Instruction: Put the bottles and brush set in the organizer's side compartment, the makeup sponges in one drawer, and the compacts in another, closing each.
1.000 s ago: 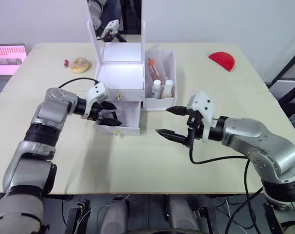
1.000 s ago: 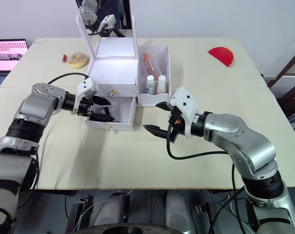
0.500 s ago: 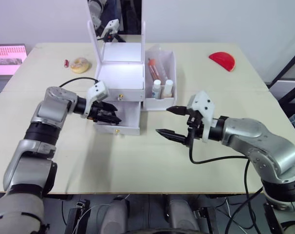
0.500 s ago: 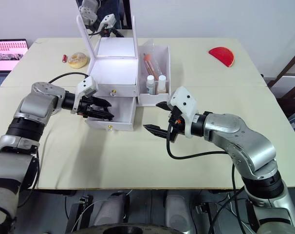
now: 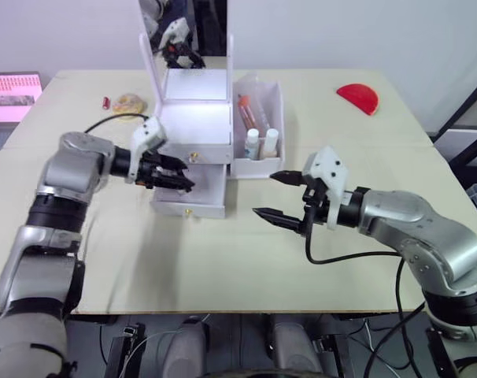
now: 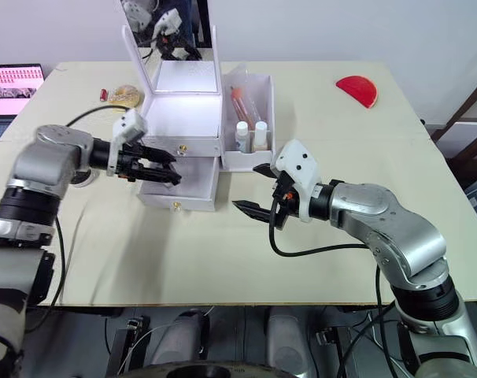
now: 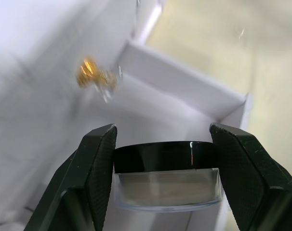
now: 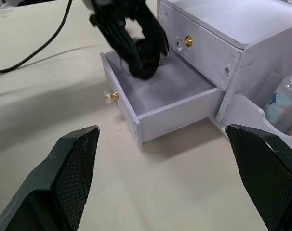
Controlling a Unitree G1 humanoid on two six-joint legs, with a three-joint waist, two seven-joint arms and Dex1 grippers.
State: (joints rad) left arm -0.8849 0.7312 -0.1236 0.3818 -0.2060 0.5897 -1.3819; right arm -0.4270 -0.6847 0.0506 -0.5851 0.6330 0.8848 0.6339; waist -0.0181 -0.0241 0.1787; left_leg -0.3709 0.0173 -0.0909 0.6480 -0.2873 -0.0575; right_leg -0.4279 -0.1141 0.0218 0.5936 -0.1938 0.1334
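Compact [image 7: 166, 174] clamped in left claw [image 5: 178, 177], lifted back a little above the open lower drawer [image 5: 193, 198] rather than lowered inside. Not yet dropped, so drawer left open. Right claw [image 5: 279, 197] spread wide, idle over desk [image 5: 223, 260].

Black-lidded compact [image 7: 165, 175] — over open drawer [image 8: 160, 91] (gripped)

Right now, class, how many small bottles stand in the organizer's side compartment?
2: both white-capped bottles stand side by side at the side compartment's front end; others may be hidden.
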